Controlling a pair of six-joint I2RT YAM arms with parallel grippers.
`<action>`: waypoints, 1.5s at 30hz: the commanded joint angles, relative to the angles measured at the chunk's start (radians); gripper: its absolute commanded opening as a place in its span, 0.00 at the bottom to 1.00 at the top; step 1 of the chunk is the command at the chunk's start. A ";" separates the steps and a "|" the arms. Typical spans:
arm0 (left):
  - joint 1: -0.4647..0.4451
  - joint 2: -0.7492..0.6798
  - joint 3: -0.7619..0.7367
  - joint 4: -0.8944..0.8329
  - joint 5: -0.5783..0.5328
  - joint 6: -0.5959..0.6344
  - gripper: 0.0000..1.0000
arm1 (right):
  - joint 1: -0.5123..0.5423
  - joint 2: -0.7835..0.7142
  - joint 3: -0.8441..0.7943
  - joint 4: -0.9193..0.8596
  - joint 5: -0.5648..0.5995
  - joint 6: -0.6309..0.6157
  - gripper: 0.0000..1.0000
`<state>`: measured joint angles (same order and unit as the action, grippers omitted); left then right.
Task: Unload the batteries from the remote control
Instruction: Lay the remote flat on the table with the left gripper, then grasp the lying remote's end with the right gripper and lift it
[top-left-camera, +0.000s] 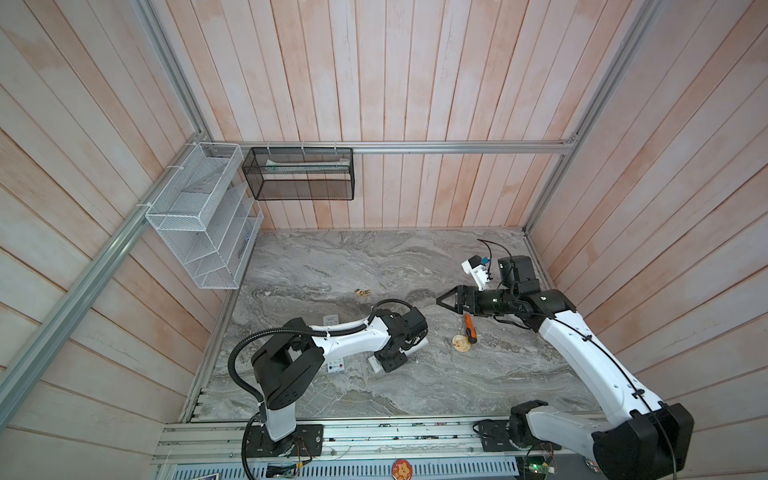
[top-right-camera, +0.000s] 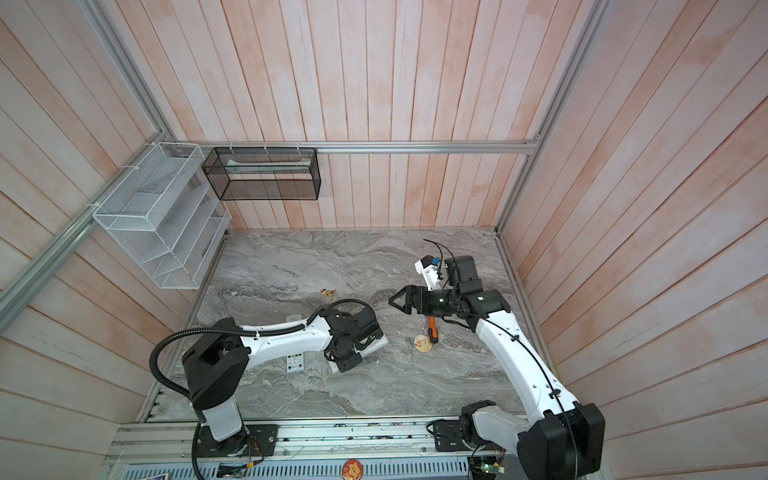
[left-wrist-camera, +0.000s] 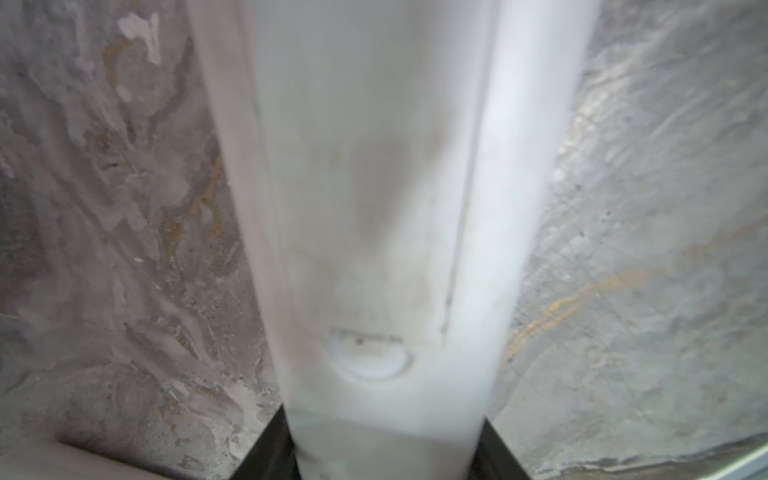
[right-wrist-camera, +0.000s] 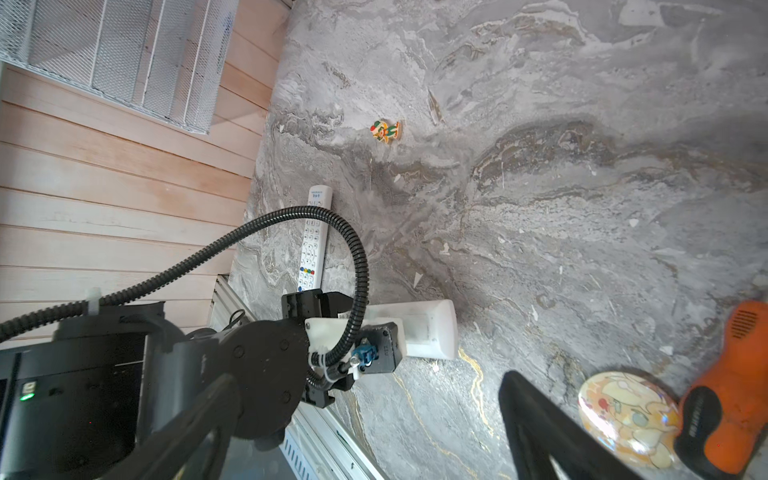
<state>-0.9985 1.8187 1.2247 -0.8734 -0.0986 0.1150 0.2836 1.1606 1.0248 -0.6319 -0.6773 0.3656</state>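
White plastic remote control (left-wrist-camera: 374, 208), back up, batteries unseen, lies clamped in left gripper (top-left-camera: 394, 360) on grey marble table (top-left-camera: 332, 266). Right gripper (top-left-camera: 442, 300) hovers, jaws spread; orange-handled screwdriver (top-left-camera: 469, 328), round badge (top-left-camera: 460, 343) at its five o'clock.

The left white-and-black jointed arm (top-left-camera: 353, 337) is reaching from the near left toward the middle. Its wrist is bending down, so the left black parallel gripper (top-left-camera: 390, 362) is pointing downward, its 2 jaws pressing against both long sides of a white oblong plastic remote control (left-wrist-camera: 374, 208). The right white-and-black jointed arm (top-left-camera: 582, 357) is stretching from the near right toward the far right, its wrist turning leftward. The right black parallel gripper (top-left-camera: 441, 301) is hovering tilted downward, its 2 jaws spread wide.
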 joint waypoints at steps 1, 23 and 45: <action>0.000 0.008 0.015 0.003 -0.006 0.022 0.52 | -0.009 -0.024 -0.015 -0.020 0.011 -0.035 0.98; 0.301 -0.666 -0.349 0.464 0.315 -0.573 0.93 | 0.181 -0.106 -0.078 0.225 0.125 -0.627 0.98; 0.614 -0.941 -0.623 0.592 0.638 -0.786 0.97 | 0.532 0.595 0.165 -0.080 0.450 -1.396 0.96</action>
<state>-0.3965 0.8803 0.6147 -0.2955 0.5030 -0.6781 0.8013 1.7058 1.1648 -0.6983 -0.2726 -0.9974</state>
